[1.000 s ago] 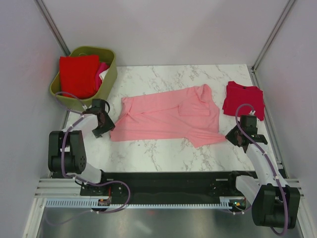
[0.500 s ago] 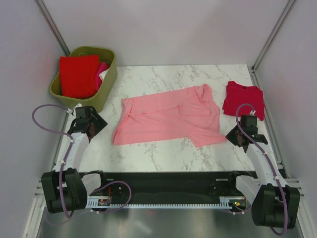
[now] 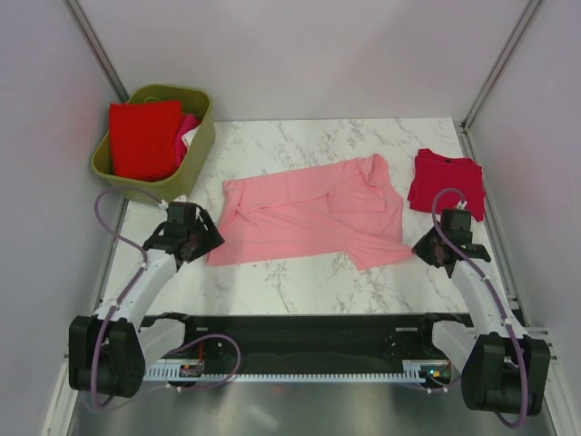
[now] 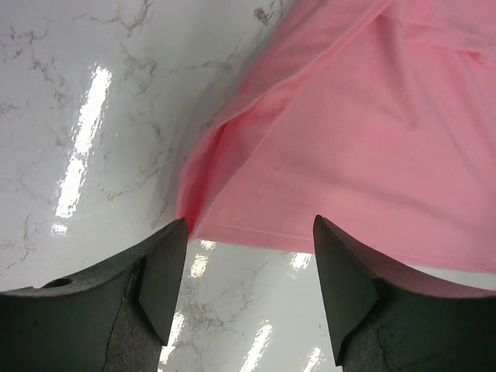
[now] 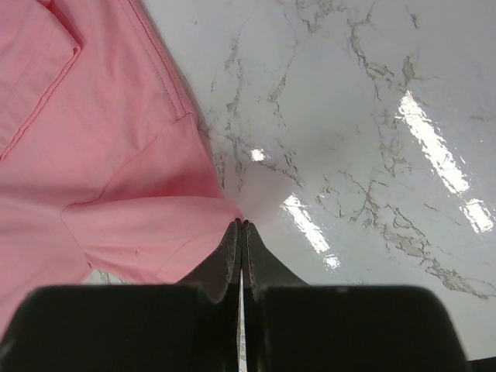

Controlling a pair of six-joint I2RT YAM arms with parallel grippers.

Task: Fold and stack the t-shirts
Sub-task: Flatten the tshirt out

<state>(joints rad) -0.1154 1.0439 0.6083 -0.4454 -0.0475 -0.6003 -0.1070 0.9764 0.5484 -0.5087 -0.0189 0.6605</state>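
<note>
The soft light pink t-shirt [image 3: 309, 218] lies mid-frame on the white marble table [image 3: 290, 283], with bare marble below its hem. The left gripper [image 4: 249, 232] gapes beside the lower-left hem corner. The wrist and top views show the right gripper [image 5: 241, 225] pinching the lower-right tip.

No readable txt, labels, brands or nos. on anything in any view

Shirt: light pink t-shirt [image 4: 356, 147], lying on table w/ soft folds; hemmed edge & one corner sit btwn the finger tips.
Gripper: left gripper [image 4: 249, 232], dark fingers [image 4: 163, 279] spread wide, nothing held.
Surface: marble table [image 4: 85, 101], white w/ grey veins, glare streaks.
</note>
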